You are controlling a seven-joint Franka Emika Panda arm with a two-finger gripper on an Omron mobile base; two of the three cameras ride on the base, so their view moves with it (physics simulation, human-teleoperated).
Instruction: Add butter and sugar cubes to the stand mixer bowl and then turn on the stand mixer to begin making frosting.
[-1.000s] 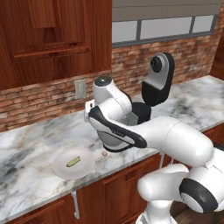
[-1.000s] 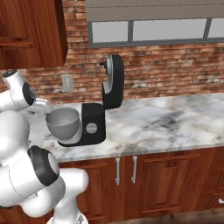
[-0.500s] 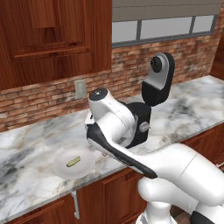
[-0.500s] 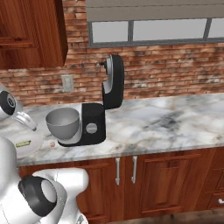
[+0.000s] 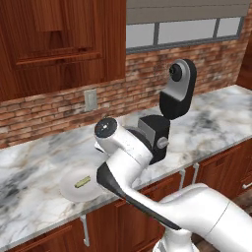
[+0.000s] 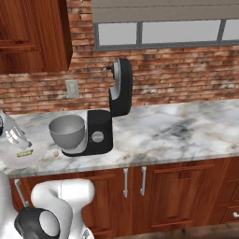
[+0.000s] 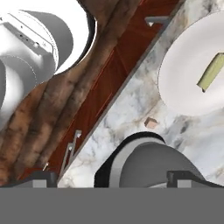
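The yellowish-green butter stick lies on the flat white round plate, left of the grey metal bowl seated in the black stand mixer. A tiny tan sugar cube sits on the marble counter between plate and bowl. The two-finger gripper hangs over the plate, fingers spread wide around nothing.

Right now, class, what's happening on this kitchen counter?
A white robot arm is working at a marble counter. Its gripper is open and empty, hanging over the white plate where the butter lies. One sugar cube sits on the counter between the plate and the stand mixer bowl. The stand mixer has its head tilted up, and the bowl looks empty. Nothing has been added yet.
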